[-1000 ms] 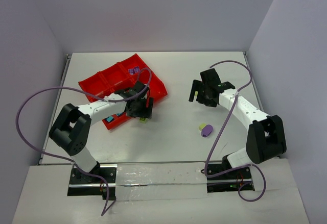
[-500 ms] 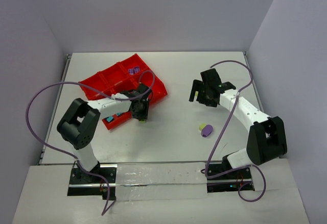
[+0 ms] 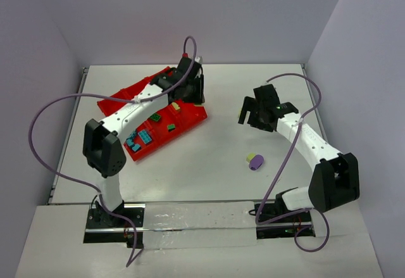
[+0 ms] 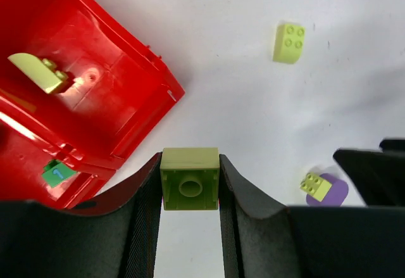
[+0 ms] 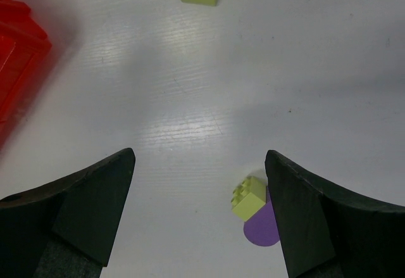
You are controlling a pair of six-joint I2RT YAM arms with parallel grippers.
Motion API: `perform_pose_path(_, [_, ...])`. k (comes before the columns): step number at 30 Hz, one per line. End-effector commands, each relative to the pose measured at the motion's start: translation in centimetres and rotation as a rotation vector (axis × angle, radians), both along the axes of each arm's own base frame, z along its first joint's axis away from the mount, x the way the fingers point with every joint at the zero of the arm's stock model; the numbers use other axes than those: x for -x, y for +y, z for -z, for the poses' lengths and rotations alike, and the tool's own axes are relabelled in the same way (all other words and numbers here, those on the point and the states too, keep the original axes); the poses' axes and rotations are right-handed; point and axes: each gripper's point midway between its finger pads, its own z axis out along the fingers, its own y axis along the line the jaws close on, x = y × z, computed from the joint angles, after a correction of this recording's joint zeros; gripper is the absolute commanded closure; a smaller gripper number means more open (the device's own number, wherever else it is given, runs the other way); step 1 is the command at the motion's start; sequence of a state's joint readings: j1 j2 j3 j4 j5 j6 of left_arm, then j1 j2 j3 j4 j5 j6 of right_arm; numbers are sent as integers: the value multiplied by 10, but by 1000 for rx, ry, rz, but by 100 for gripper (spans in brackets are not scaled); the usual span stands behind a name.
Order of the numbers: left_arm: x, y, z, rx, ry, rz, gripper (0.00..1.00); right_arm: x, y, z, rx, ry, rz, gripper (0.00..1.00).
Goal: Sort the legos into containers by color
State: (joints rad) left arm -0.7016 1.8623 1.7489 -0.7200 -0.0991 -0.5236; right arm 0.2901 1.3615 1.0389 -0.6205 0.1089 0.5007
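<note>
Swung up toward the frame's top, the left gripper hangs beside the red tray, clamped on a yellow-green brick, while the right gripper holds its fingers apart.

Bright red plastic divided tray pops against the plain white tabletop, with teal studded bricks and a green one inside. Black fingers frame a yellow-green square brick. Another small yellow-green brick tops a purple rounded piece.
</note>
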Motion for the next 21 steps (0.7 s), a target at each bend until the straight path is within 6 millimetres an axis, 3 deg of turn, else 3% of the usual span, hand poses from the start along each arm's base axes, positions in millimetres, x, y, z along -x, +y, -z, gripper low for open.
perform_pose_path(1, [-42, 11, 16, -60, 30, -126, 100, -6, -2, -29, -9, -59, 5, 9])
perform_pose_path(5, [-74, 24, 34, -97, 11, -219, 100, -8, -2, -37, -6, -75, 2, 9])
perform_pose_path(9, [-90, 38, 40, -116, -27, -276, 99, -10, -3, -36, -4, -74, 0, 9])
perform_pose_path(12, [-96, 43, 47, -114, -34, -285, 70, -16, -2, -27, 2, -59, 14, 9])
perform_pose_path(15, [-96, 45, 53, -135, -15, -284, 31, -38, -1, -19, -1, -76, 72, 10])
perform_pose_path(16, [-96, 44, 53, -133, -12, -281, 27, -39, -1, -18, -1, -77, 75, 10])
perform_pose_path(19, [-93, 43, 43, -113, -26, -275, 13, -68, -4, -7, 47, -81, 121, 12])
perform_pose_path(21, [-93, 45, 30, -106, -47, -273, 12, -85, -4, 2, 78, -69, 128, 12])
